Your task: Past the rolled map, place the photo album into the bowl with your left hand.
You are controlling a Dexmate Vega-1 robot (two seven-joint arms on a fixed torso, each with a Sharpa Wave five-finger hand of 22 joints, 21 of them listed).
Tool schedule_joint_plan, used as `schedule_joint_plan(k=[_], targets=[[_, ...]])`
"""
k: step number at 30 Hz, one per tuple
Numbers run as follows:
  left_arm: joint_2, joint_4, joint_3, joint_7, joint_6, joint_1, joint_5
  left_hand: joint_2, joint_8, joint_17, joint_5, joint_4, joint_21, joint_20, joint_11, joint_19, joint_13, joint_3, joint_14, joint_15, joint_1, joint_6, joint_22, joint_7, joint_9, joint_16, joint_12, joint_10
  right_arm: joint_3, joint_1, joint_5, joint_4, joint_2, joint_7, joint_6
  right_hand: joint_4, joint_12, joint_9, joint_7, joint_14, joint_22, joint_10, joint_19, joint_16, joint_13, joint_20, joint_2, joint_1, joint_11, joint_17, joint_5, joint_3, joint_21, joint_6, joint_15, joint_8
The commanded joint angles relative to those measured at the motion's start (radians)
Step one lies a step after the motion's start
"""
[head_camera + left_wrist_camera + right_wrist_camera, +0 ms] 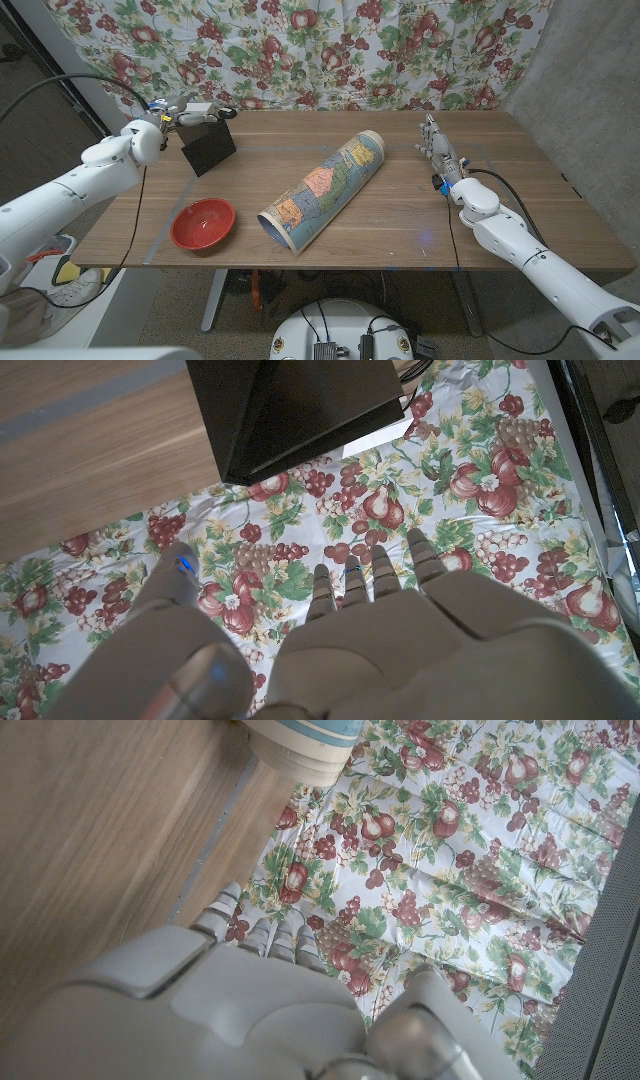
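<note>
The photo album point(209, 146) is standing at the upper left of the head view, a black book propped open on the wooden table point(400, 215), tilted on its lower edge. The left hand point(190, 110) is sitting at its top edge, and it is not holding the album, though the head view is too small to show the fingers open. In the left wrist view, the left hand's fingers point(370, 575) are reaching out straight with the album beyond their tips and not between them, so it is not grasping. The hand looks placed high, probably so the album can be lifted clear of the table.

The red bowl point(203, 224) is waiting at the lower left of the head view, nearer the table's front edge, below the album and well apart from it. The rolled map point(322, 190) is lying slantwise across the middle of the frame, just right of the bowl, so the carry will likely have to stay on the left side of it.

The right hand point(437, 146) is standing at the upper right with fingers extended and apart, holding nothing, seemingly parked out of the way.
</note>
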Motion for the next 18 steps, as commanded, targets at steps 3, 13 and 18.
schedule_joint_plan(k=[3,13,18], targets=[[0.015,-0.022,0.019,-0.061,0.019,-0.024,0.048,0.001,-0.007,0.006,0.002,0.002,0.023,-0.004,0.008,0.034,0.004,-0.004,0.051,-0.005,0.019,-0.012,0.014,-0.005,0.006,0.008,0.009,0.019,-0.001,0.001,-0.003,-0.004,-0.001,0.001,-0.004,-0.002,-0.004,0.003,-0.002,-0.002,0.003,-0.002,-0.002,0.003,0.004,0.002,-0.004,0.005,0.001,0.001,0.008,-0.006,0.002,0.011,-0.004,0.003],[0.005,0.003,0.025,-0.104,-0.006,-0.045,0.04,0.0,-0.008,0.007,0.001,0.004,0.054,-0.005,0.006,0.1,0.005,-0.008,0.083,-0.003,0.024,-0.005,0.023,-0.002,0.006,0.014,0.012,0.032,-0.004,0.006,-0.002,0.002,0.003,0.004,-0.006,-0.002,-0.004,0.003,-0.002,-0.002,0.003,-0.002,-0.002,0.003,0.004,0.002,-0.004,0.006,0.001,0.001,0.008,-0.007,0.002,0.011,-0.003,0.003],[-0.004,0.025,0.028,-0.121,-0.03,-0.061,0.028,0.004,-0.009,0.008,0.002,0.006,0.076,-0.009,0.008,0.152,0.006,-0.01,0.09,-0.004,0.028,-0.003,0.027,-0.002,0.006,0.012,0.013,0.04,-0.007,0.01,-0.002,0.011,0.007,0.008,-0.002,-0.002,-0.004,0.003,-0.002,-0.002,0.003,-0.002,-0.002,0.003,0.005,0.002,-0.003,0.007,0.002,0.001,0.008,-0.007,0.002,0.011,-0.003,0.003]])
